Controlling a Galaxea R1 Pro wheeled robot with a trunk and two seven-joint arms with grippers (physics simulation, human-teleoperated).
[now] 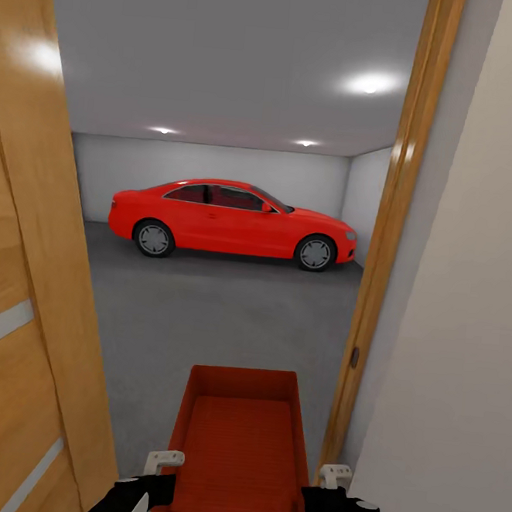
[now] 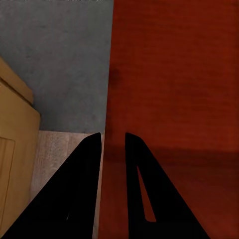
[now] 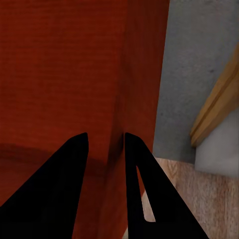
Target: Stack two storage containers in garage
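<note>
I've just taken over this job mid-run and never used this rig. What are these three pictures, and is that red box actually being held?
The big picture is from the robot's head, looking through a doorway into the garage, with a red car parked on the grey concrete floor. The other two come from cameras by each wrist, looking along the two black fingers. The left hand and the right hand grip opposite side walls of one orange-red storage container, carried in front of the robot. In each wrist picture the fingers straddle a wall, one inside and one outside. A wooden door stands open on the left, close to the container.
</note>
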